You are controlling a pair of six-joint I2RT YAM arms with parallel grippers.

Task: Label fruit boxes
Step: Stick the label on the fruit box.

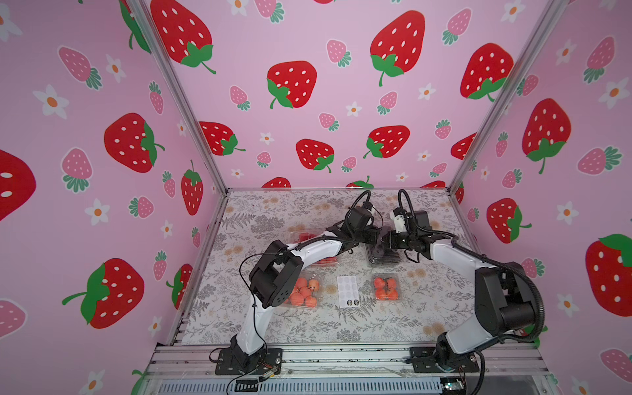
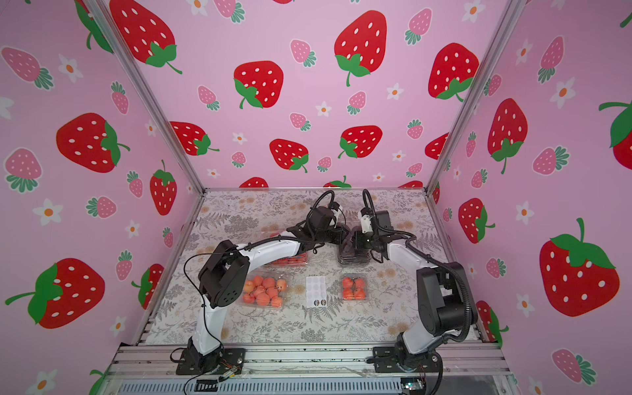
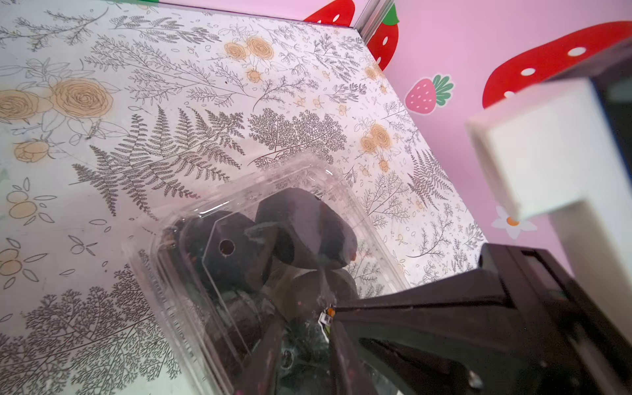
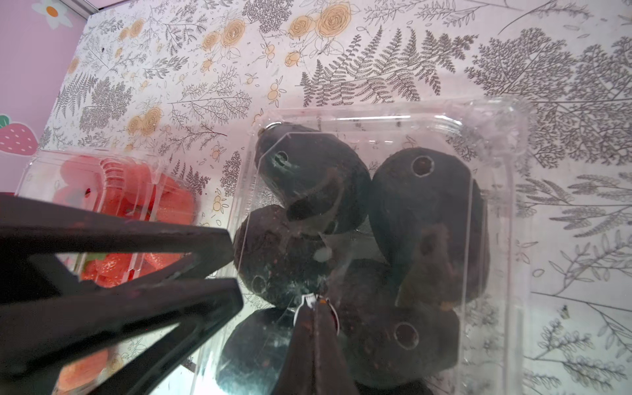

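In both top views the two arms meet over the dark box a little right of the middle of the tabletop, but their wrists hide the tips from us. The right wrist view shows more. There the right claw is clenched on a small sticker just above the lid. The left claw stands at the box's edge with its fingers partly apart, and we cannot tell whether they press the box. That view also shows the strawberry box just beside the dark one, with a narrow strip of tabletop between them. Only the top views give us the near row: orange box, sheet and small box, each apart from the next. The left wrist view shows open tabletop running from the dark box to the wall.
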